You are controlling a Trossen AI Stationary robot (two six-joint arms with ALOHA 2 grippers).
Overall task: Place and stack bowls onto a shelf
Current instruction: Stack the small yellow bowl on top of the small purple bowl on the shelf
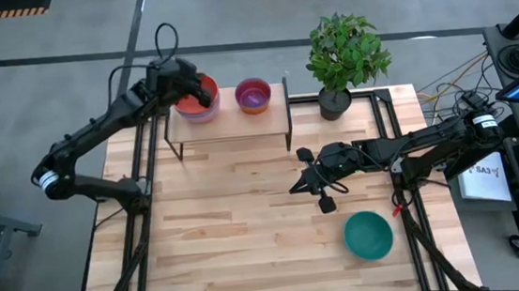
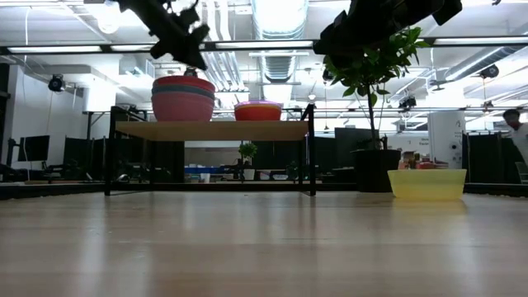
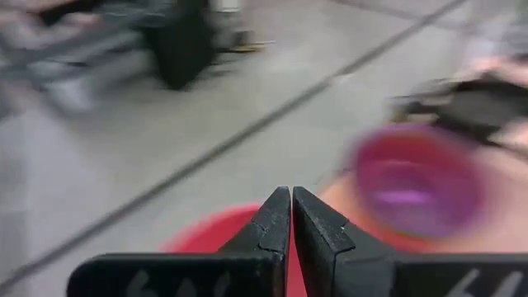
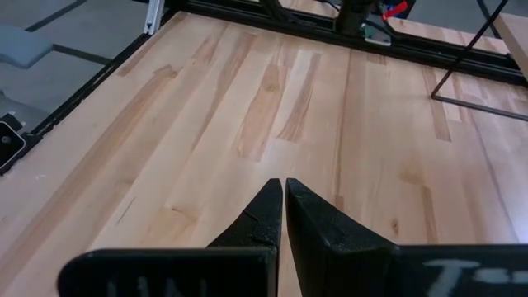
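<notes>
potted plant (image 1: 341,58) beside shelf (image 1: 271,118), teal bowl (image 1: 368,235) well apart

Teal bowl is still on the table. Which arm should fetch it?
Right. Its tool hangs just beside the teal bowl, fingers shut and empty. The left tool is over the shelf stack.

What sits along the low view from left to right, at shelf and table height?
Stack of large bowls with a red-orange one on top → smaller stack with a purple bowl on top, both on the shelf → dark plant pot → yellow bowl on the table.
</notes>
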